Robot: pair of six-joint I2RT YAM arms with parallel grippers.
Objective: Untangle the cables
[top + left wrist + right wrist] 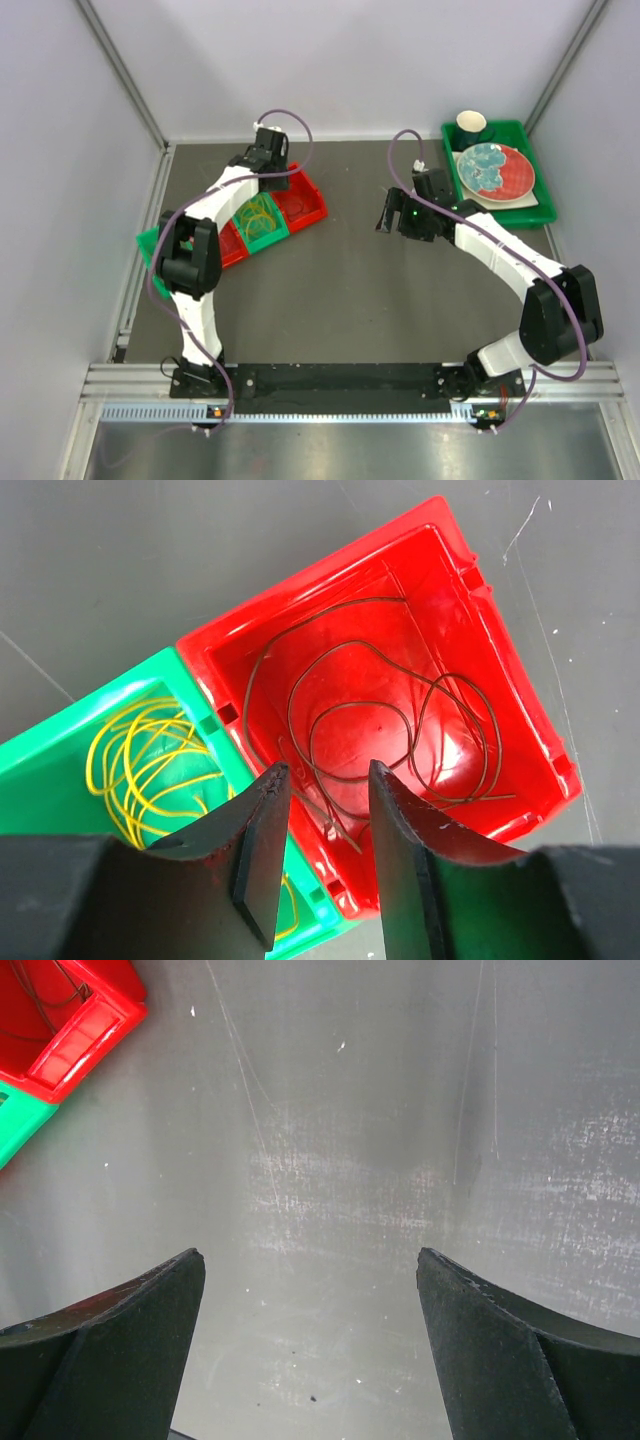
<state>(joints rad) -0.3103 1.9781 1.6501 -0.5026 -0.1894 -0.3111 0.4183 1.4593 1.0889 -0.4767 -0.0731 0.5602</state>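
A dark brown cable (pixel 352 704) lies in loose loops inside a red bin (pixel 520 720). In the green bin (pixel 60 745) beside it, a yellow cable (pixel 140 760) lies coiled; it also shows in the top view (pixel 256 212). My left gripper (pixel 327 766) hangs over the near wall of the red bin (pixel 305 205). Its jaws stand partly apart with nothing between them. My right gripper (pixel 310 1254) is wide open over bare table, to the right of the bins (pixel 388 215). Orange and red cables do not show.
A second red bin (pixel 232 245) and a green one (pixel 150 245) continue the row to the left, partly under my left arm. A green tray (pixel 540 212) at the back right holds a red-and-blue plate (pixel 495 168) and a dark cup (pixel 472 125).
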